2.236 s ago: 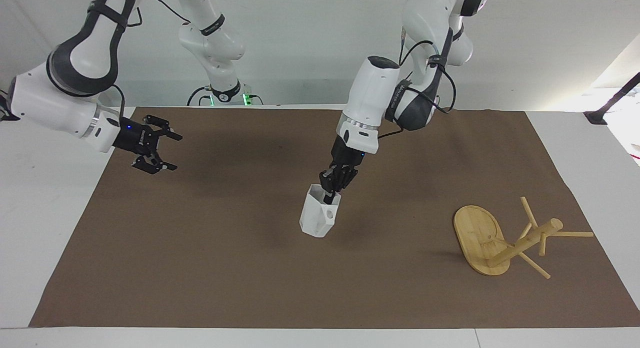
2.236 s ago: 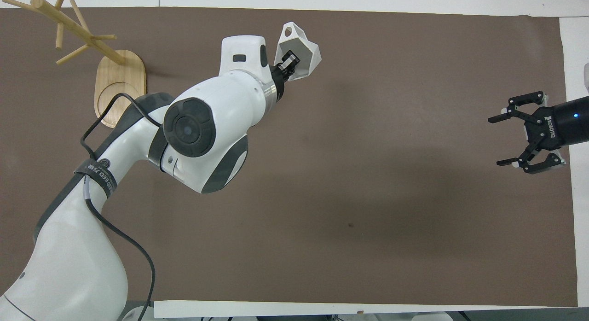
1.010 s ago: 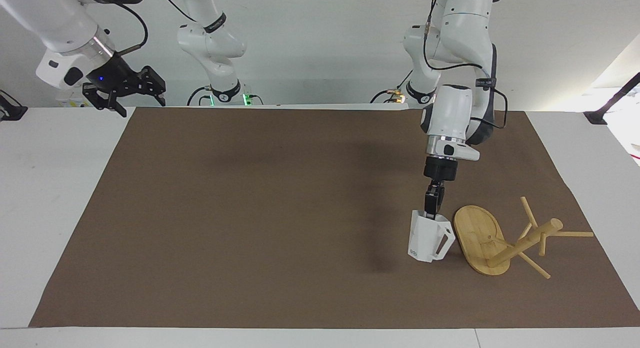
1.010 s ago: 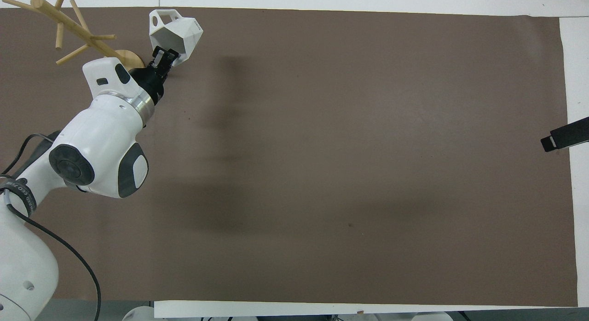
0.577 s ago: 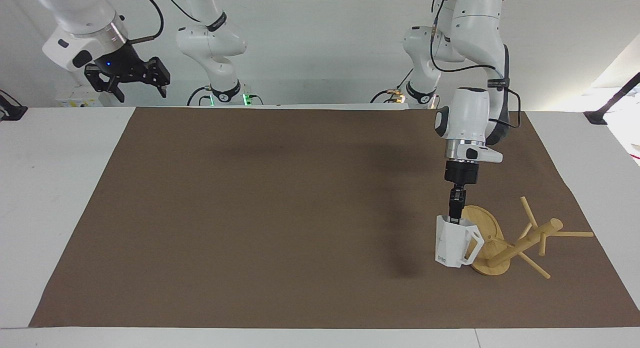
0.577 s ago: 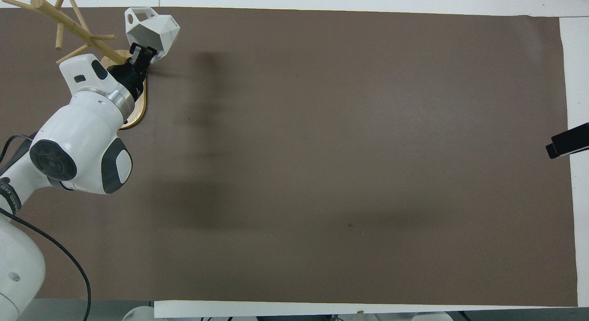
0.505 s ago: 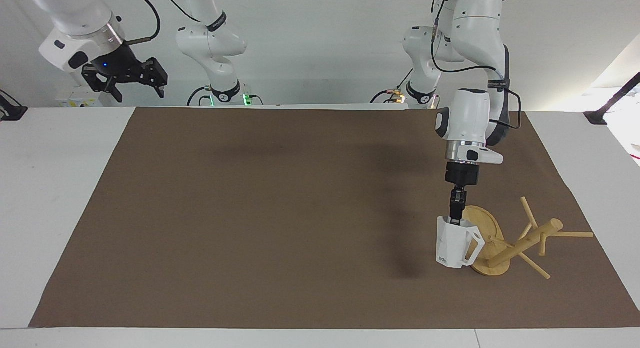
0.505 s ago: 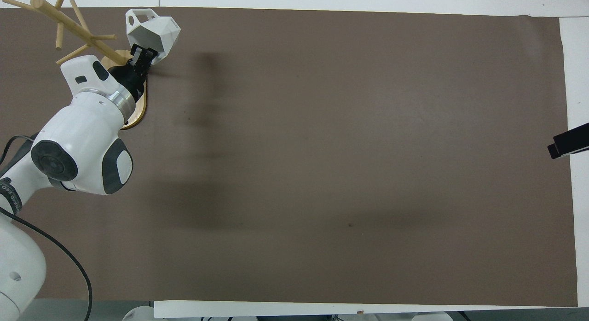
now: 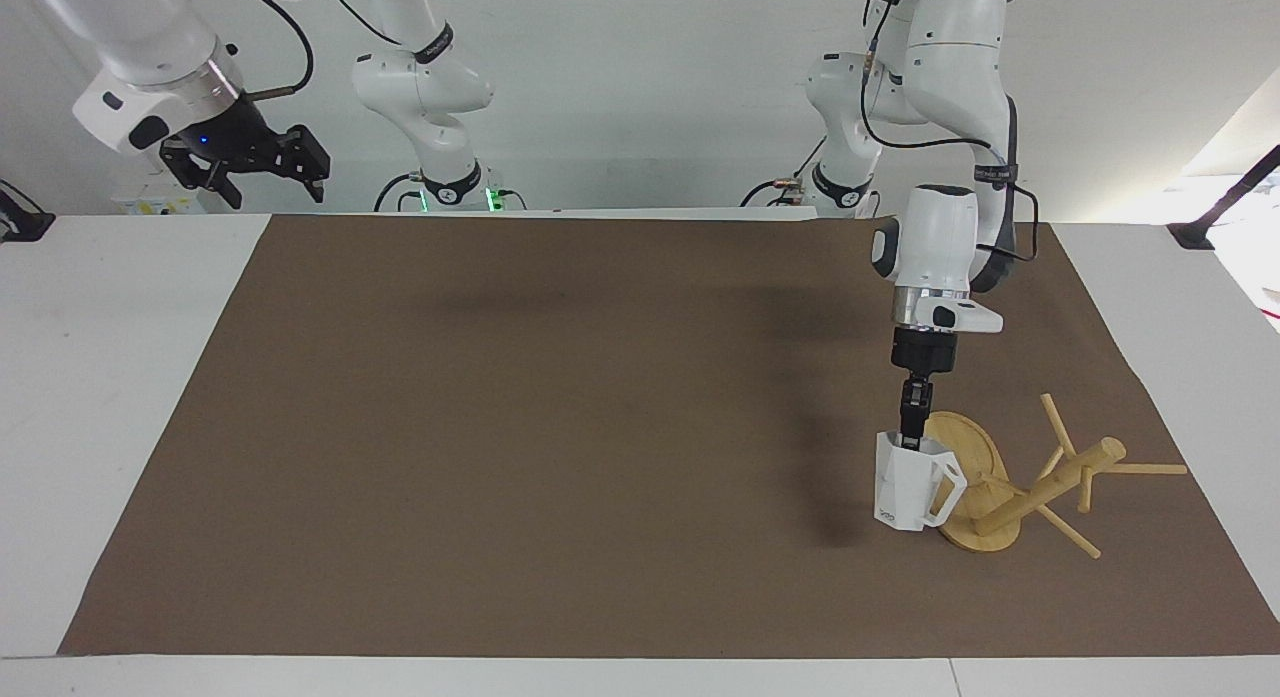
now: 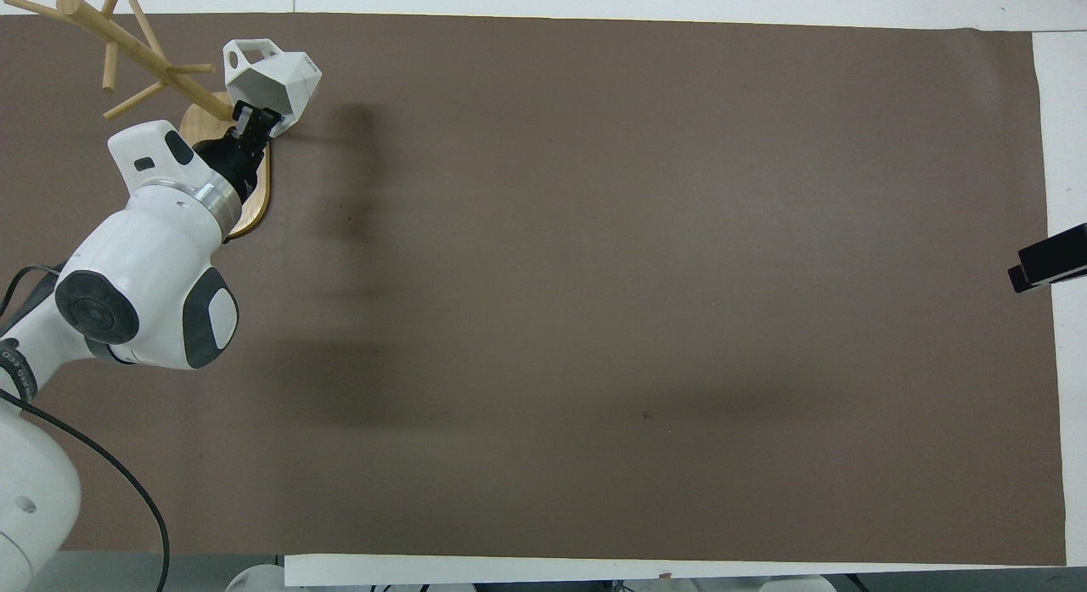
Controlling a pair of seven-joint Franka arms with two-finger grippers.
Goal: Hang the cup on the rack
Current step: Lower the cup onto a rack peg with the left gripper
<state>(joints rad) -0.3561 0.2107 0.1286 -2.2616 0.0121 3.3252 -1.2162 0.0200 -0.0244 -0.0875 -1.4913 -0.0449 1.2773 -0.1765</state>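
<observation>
The white faceted cup (image 9: 908, 489) hangs upright from my left gripper (image 9: 909, 438), which is shut on its rim from above. The cup is a little above the mat, over the edge of the rack's oval base (image 9: 972, 447). Its squared handle (image 9: 946, 489) faces the rack's post (image 9: 1050, 487). The bamboo rack stands at the left arm's end of the mat, thin pegs sticking out near the post's top. In the overhead view the cup (image 10: 272, 81) is beside the post (image 10: 144, 50), with the left gripper (image 10: 253, 121) at its rim. My right gripper (image 9: 272, 182) is open, raised at the right arm's end.
A brown mat (image 9: 560, 427) covers most of the white table (image 9: 110, 397). The right arm's base (image 9: 450, 187) stands at the robots' edge. Only a dark tip of the right gripper (image 10: 1046, 267) shows in the overhead view.
My left gripper has carried the cup from mid-mat toward the left arm's end, to beside the rack's post. My right arm has risen and drawn back to its own end.
</observation>
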